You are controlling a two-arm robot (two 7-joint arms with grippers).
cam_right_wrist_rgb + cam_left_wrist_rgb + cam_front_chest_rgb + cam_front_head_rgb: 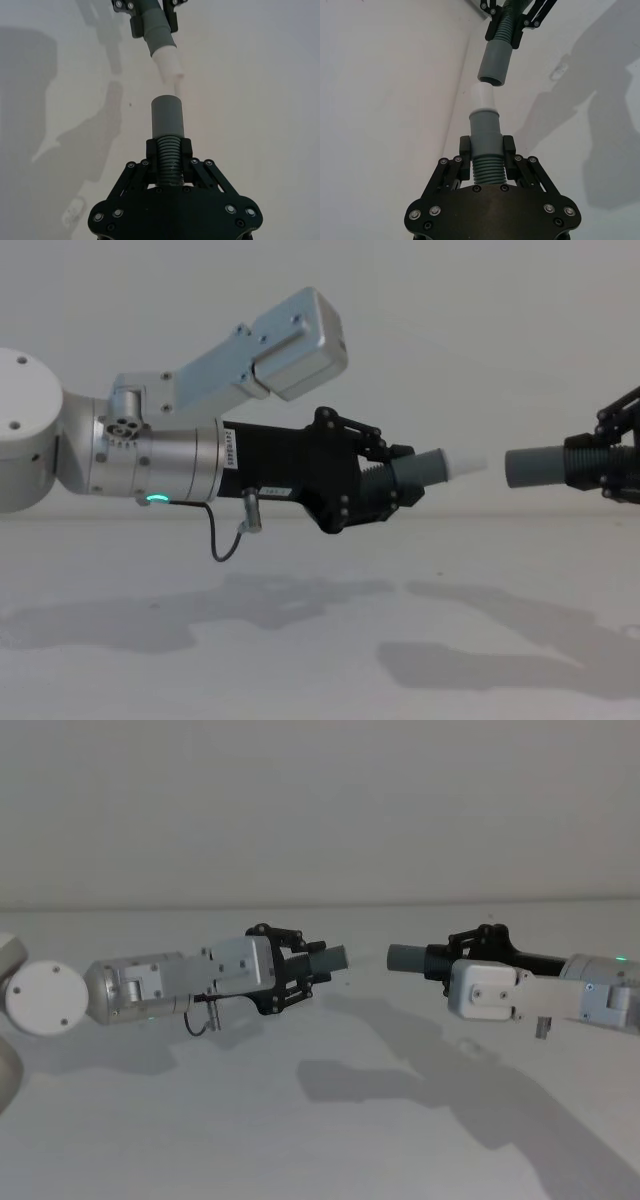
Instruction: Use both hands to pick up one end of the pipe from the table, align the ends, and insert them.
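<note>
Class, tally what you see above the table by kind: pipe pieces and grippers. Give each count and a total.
Pipe pieces: 2 (left pipe piece, right pipe piece)
Grippers: 2 (left gripper, right gripper)
Total: 4

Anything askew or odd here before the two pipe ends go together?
Nothing damaged. The left end effector holds the white-tipped piece, the right end effector the open-mouthed piece. The tip is still outside the mouth, slightly off its axis in the right wrist view.
</note>
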